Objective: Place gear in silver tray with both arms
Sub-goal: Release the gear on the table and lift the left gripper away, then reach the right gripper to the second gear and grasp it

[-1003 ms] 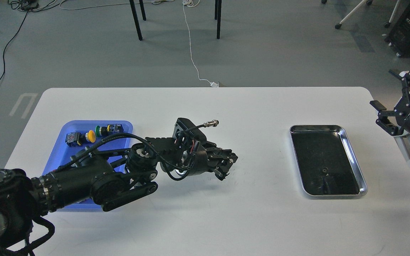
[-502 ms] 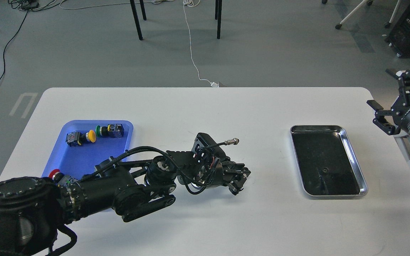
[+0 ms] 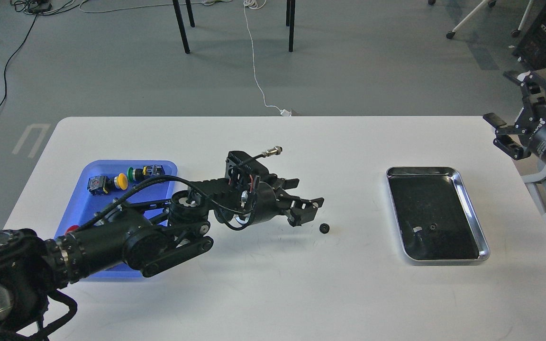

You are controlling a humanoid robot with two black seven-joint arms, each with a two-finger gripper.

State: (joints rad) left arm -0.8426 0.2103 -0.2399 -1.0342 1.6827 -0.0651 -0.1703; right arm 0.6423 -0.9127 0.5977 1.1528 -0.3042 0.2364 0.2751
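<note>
A small black gear [image 3: 323,228] lies on the white table [image 3: 273,284], free of both grippers. My left gripper [image 3: 305,199] is open and empty, just up and left of the gear. The silver tray [image 3: 471,203] lies at the right with a dark reflective bottom; a tiny dark gear [image 3: 433,226] sits in it. My right gripper [image 3: 507,113] is open and empty, raised past the table's right edge, above and right of the tray.
A blue plastic tray [image 3: 112,203] at the left holds a yellow push button [image 3: 120,181], a green one [image 3: 133,174] and a red one [image 3: 71,231]; my left arm crosses over it. Chair legs and cables lie on the floor behind the table.
My left gripper opened and let the gear go onto the table, then drew back up and left. My right gripper rose and moved a little farther away.
</note>
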